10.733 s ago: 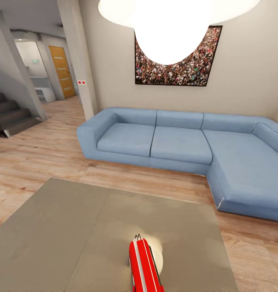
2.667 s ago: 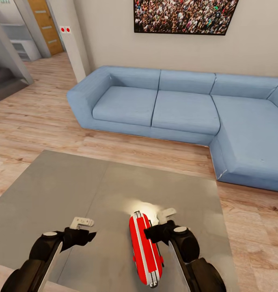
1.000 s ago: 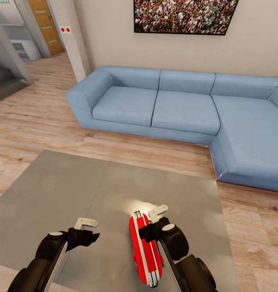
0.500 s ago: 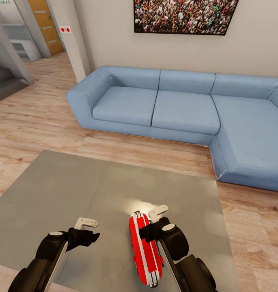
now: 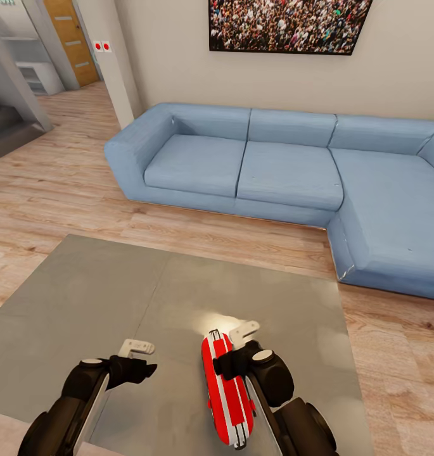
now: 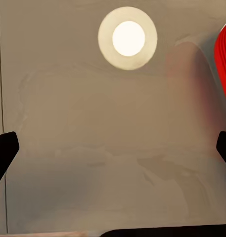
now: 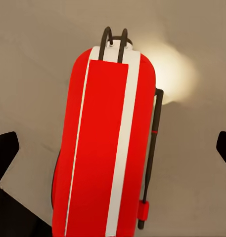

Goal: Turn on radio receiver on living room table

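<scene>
The red radio receiver (image 5: 225, 387) stands on edge on the glossy grey worktop (image 5: 102, 304) in the living room, between the robot's two arms, with a blue sofa (image 5: 286, 177) beyond. The right gripper (image 7: 113, 148) hovers directly above it, jaws spread wide and holding nothing. The left gripper (image 6: 113, 148) hangs over bare worktop just beside the radio, likewise wide open and empty.
</scene>
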Controlling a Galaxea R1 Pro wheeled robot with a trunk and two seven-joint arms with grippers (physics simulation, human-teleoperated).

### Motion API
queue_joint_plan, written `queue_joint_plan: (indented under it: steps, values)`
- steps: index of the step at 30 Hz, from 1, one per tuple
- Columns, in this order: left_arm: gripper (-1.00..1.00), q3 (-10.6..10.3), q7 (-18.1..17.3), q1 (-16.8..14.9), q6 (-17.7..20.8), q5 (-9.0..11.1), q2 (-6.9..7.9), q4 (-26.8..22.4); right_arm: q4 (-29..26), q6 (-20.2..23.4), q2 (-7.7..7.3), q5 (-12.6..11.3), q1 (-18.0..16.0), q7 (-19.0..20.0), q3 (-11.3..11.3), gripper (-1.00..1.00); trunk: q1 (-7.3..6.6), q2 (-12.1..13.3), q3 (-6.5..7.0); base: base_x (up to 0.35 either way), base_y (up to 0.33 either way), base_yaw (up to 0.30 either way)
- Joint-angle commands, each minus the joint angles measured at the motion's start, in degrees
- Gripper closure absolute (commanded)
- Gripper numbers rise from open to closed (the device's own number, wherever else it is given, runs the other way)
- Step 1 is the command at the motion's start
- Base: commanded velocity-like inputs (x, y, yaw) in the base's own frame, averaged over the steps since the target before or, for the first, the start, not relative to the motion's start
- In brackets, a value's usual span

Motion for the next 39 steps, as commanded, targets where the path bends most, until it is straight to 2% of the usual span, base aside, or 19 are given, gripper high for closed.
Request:
queue_joint_plan:
  steps: [1,6,9,14,34,39]
  values:
    - [-1.00,0.0,0.0,-0.1,0.0,0.0,-0.09,0.1,0.0,0.0,0.00,-1.0,0.0,0.0,0.0,-1.00,0.00,0.0,0.00,0.000,0.000,0.000]
    - [-1.00,0.0,0.0,-0.1,0.0,0.0,-0.17,0.2,0.0,-0.1,0.00,-1.7,0.0,0.0,0.3,-1.00,0.00,0.0,0.00,0.000,0.000,0.000]
    - [-1.00,0.0,-0.1,-0.1,0.0,0.0,-0.16,0.2,0.5,-0.3,0.00,-1.8,0.0,-0.1,2.0,-1.00,0.00,0.0,0.00,0.000,0.000,0.000]
    - [-1.00,0.0,-0.1,-0.1,0.0,-0.1,-0.14,0.2,1.3,-1.1,0.00,-1.9,0.0,-0.4,2.8,-1.00,0.00,0.0,0.00,0.000,0.000,0.000]
    - [-1.00,0.0,-0.1,-0.1,0.0,-0.1,-0.14,0.2,3.8,-2.0,0.00,-1.9,0.0,-0.7,2.5,-1.00,0.00,0.0,0.00,0.000,0.000,0.000]
    - [-1.00,0.0,-0.2,-0.1,0.0,-0.1,-0.16,0.2,7.0,-4.9,0.00,-1.8,0.0,-0.7,2.5,-1.00,0.00,0.0,0.00,0.000,0.000,0.000]
